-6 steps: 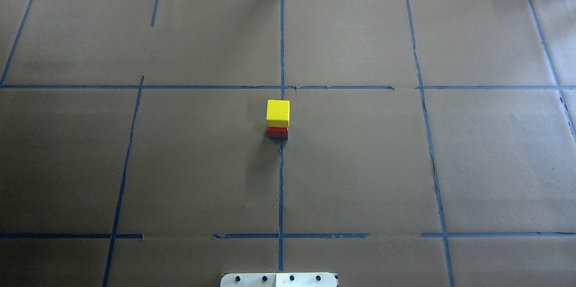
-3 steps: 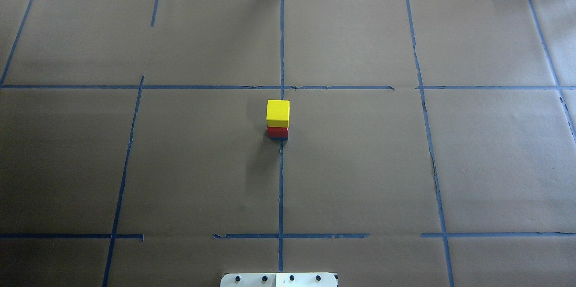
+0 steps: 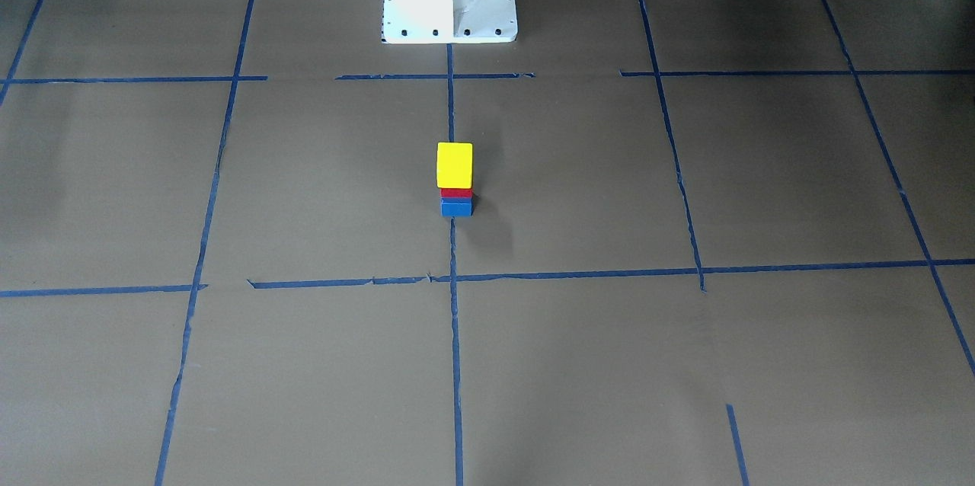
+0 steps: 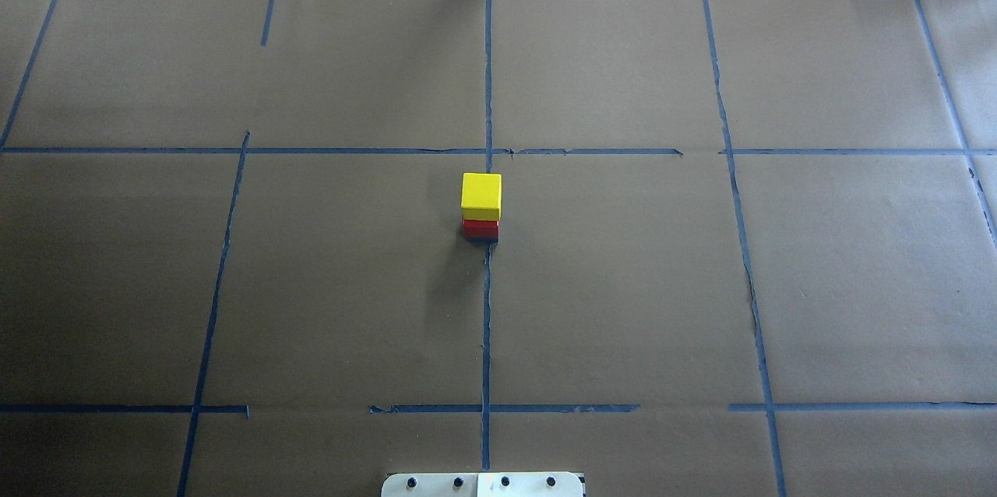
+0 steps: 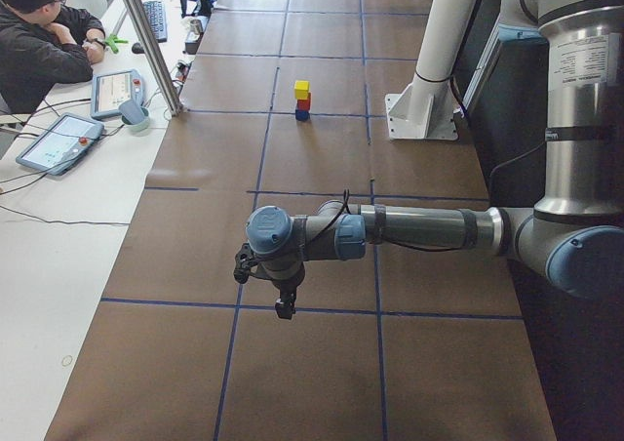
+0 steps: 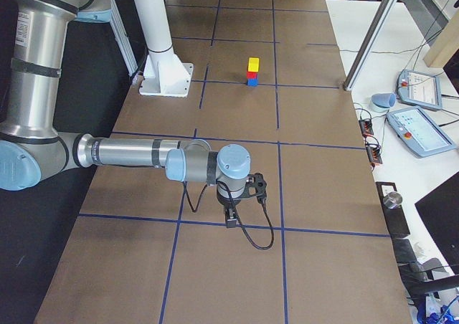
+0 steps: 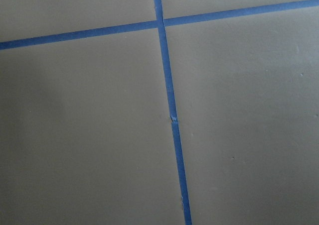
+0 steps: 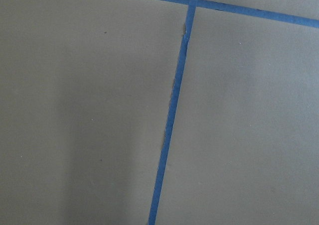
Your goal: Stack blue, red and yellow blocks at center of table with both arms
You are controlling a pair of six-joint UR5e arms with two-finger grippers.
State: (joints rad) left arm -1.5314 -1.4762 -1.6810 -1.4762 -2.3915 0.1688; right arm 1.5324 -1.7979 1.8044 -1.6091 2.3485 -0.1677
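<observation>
exterior left view: the left gripper (image 5: 284,307) points straight down above the brown paper-covered table (image 5: 322,382), forearm stretched level from the 3 o'clock edge; i cannot tell whether it is spread or closed. exterior right view shows the right gripper (image 6: 231,218) posed alike, its opening equally unreadable. well apart, at table centre, the bright yellow cube block (image 4: 480,193) tops the red cube block (image 4: 480,229) and blue cube block (image 3: 456,208). overhead, the stack sits at 6 o'clock of a blue tape crossing (image 4: 488,151), unchanged from a second ago, the blue one nearly hidden.
</observation>
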